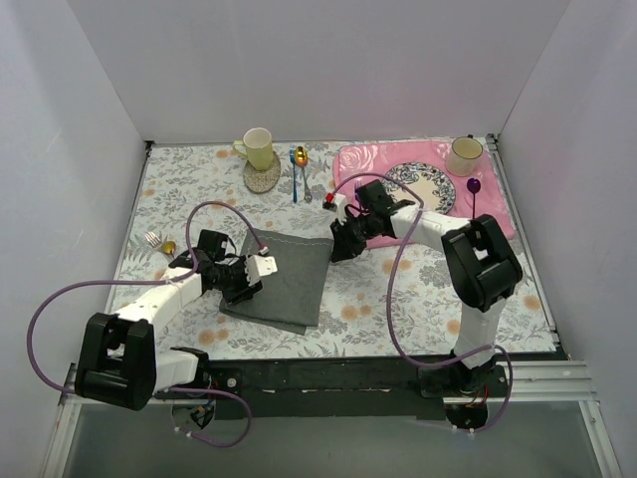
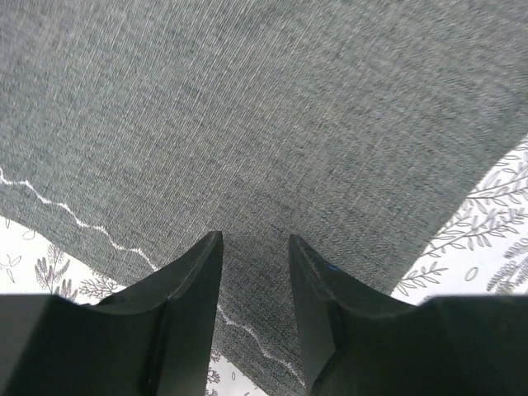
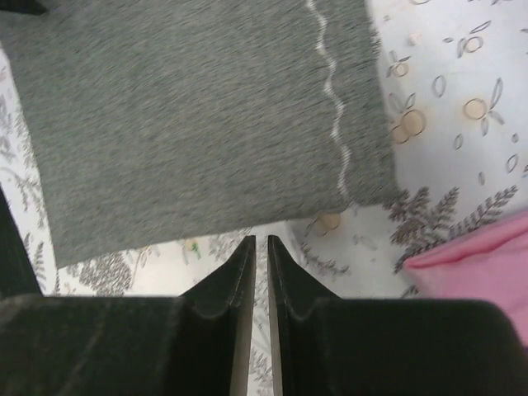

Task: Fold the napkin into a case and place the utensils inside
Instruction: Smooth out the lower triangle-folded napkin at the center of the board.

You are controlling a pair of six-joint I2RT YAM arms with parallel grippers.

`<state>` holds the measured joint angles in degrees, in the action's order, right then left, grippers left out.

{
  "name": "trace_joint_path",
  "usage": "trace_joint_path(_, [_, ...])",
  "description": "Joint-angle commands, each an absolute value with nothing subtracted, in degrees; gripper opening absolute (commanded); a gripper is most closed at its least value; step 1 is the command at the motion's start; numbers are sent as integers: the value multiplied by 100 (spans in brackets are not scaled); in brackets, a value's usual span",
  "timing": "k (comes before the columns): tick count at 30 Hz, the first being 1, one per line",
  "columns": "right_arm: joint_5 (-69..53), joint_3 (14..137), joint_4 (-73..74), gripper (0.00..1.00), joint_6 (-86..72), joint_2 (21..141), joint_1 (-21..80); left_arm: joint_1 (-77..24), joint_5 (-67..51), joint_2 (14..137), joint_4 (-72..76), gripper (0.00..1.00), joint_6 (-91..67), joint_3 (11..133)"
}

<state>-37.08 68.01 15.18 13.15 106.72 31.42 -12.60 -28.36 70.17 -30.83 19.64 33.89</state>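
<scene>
Left fingers (image 2: pixel 190 313) stand parted and empty over the napkin (image 1: pixel 289 274), which lies on the counter (image 1: pixel 398 299) between the arms. Right fingers (image 3: pixel 231 305) are nearly closed, empty, just off its corner. Recommendation: pinch both corners of one edge, lift evenly, fold square.
</scene>
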Motion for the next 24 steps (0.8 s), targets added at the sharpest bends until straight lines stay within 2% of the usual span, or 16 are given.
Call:
trace_joint_path(1, [-3560,7461,1354,17,827,11082,3216,-1274,-2496,7075,-2716,36,1609,3261])
trace_joint_path(4, [-3323,7795,1283,15,835,11652,3304,-1274,-2487,7233,-2602,33,1346,3261])
trace_joint_path(10, [-3138,9323,1293,12,694,12698,3296,-1266,-2540,7865,-2434,30,486,3699])
trace_joint_path(13, [-3006,9956,1213,13,755,12884,3296,-1266,-2768,7963,-2408,32,160,3901])
trace_joint_path(15, [-2962,10229,1265,15,878,12824,3252,-1266,-2856,7867,-2391,38,53,4025])
trace_joint_path(17, [-3006,10213,1458,17,958,12482,3191,-1266,-3075,7465,-2443,42,79,4157])
trace_joint_path(20, [-3207,9521,1468,27,985,11587,3068,-1370,-3278,7015,-2435,46,97,4289])
trace_joint_path(21, [-3382,9266,1442,28,950,11332,3033,-1441,-3278,6848,-2461,49,114,4324])
trace_joint_path(24, [-4022,7993,1328,30,686,10321,3006,-1845,-3156,6698,-2514,50,211,4333])
